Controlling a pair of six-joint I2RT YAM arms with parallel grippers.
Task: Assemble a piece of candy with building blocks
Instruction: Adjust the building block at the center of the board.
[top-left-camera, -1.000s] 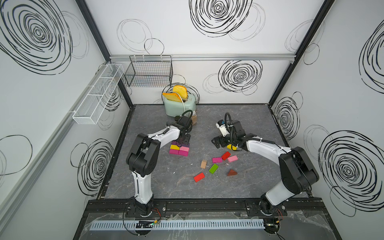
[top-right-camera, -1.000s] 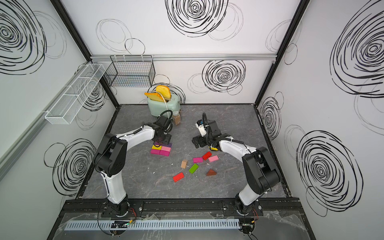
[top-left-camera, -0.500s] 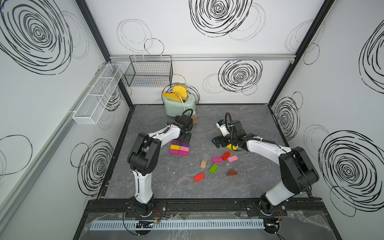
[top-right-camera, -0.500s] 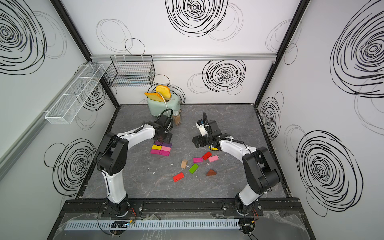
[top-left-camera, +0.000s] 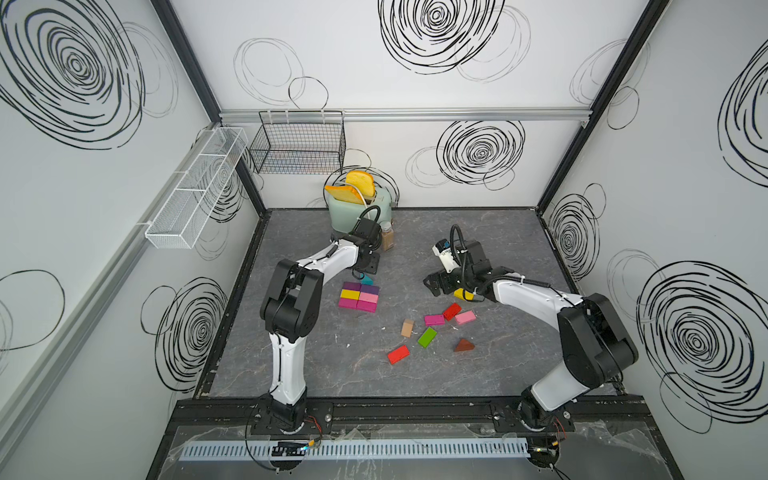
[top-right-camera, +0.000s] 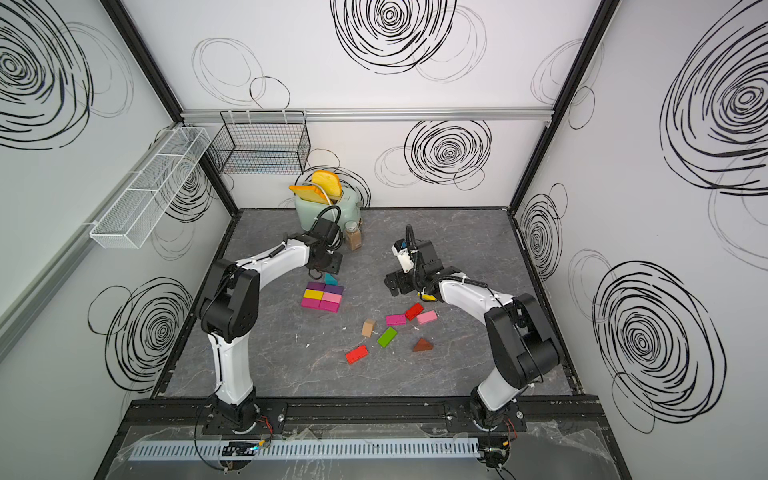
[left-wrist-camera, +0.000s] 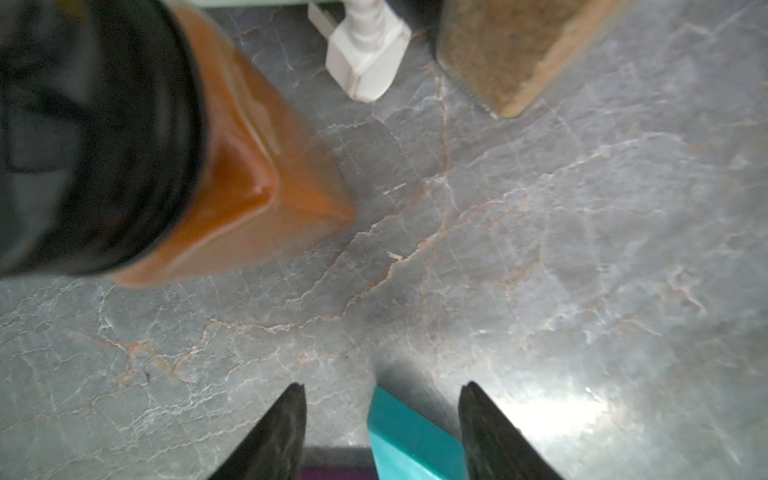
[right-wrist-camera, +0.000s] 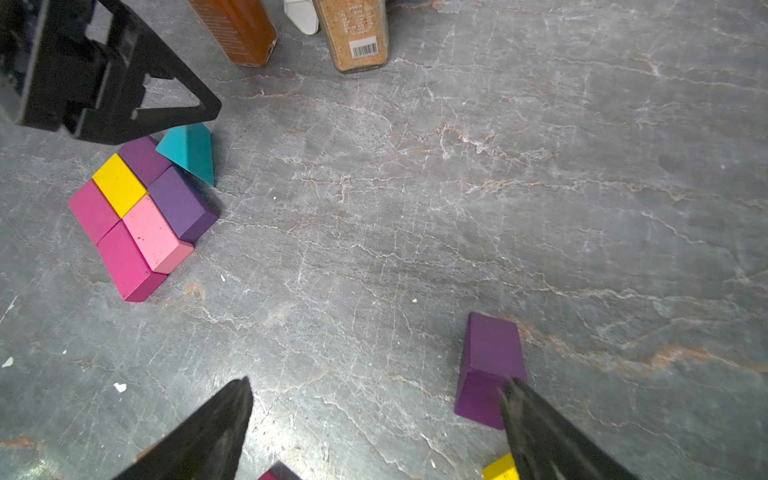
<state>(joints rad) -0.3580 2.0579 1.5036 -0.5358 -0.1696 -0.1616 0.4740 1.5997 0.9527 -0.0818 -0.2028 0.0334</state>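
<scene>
Our left gripper (left-wrist-camera: 382, 387) stands part open astride the teal triangle (left-wrist-camera: 411, 436), with a gap at one finger, so it grips nothing. The six-brick slab (right-wrist-camera: 137, 216) touches the triangle on the wrist side. Our right gripper (right-wrist-camera: 377, 381) gapes wide and empty, with a purple block (right-wrist-camera: 490, 357) just beside one fingertip.

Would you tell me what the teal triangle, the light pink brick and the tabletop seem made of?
Teal triangle: likely painted wood, matte; flat even colour, crisp edges. Light pink brick: same, matte paint with small dark specks. Tabletop: grey marble-look sheet or stone, veined, faint glare; cannot tell which.
</scene>
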